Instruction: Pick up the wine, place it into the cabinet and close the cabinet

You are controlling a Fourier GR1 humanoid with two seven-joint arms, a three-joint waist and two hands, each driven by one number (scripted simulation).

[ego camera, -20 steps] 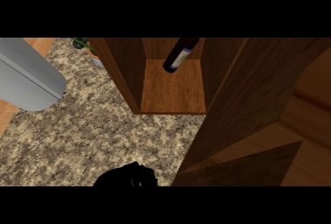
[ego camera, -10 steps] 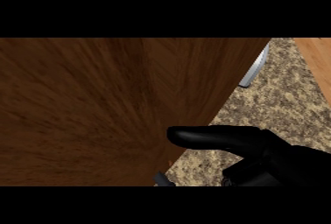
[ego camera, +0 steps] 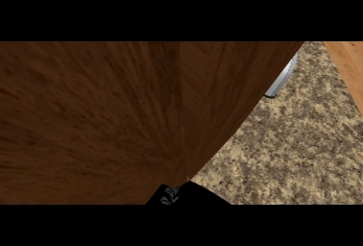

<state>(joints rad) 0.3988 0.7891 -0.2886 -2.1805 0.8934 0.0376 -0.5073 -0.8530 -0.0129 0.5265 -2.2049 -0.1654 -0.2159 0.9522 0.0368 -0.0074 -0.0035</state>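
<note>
Head view: dark brown wood fills most of the frame from the left edge across to a slanted edge that runs from the far right down toward the near middle. This is most likely the cabinet door, seen very close, though the view is too tight to tell whether it is the door or a side wall of the cabinet. Right of that edge lies the speckled stone surface, and at the far right corner a strip of lighter wood borders it. A thin grey metal piece, perhaps a handle, shows just beside the wooden edge at the far side.

At the near edge, just beside the foot of the wooden panel, a small black part of a hand shows. Which hand it is cannot be told from so little, and whether its fingers are straight or curled cannot be told either. The other hand is out of sight.

The wine is not visible; the wood hides whatever stands behind it, so the bottle is presumably inside the cabinet.

The step in hand looks like the closing of the cabinet. The next move would call for pressing the panel until it sits flush with the cabinet front.
</note>
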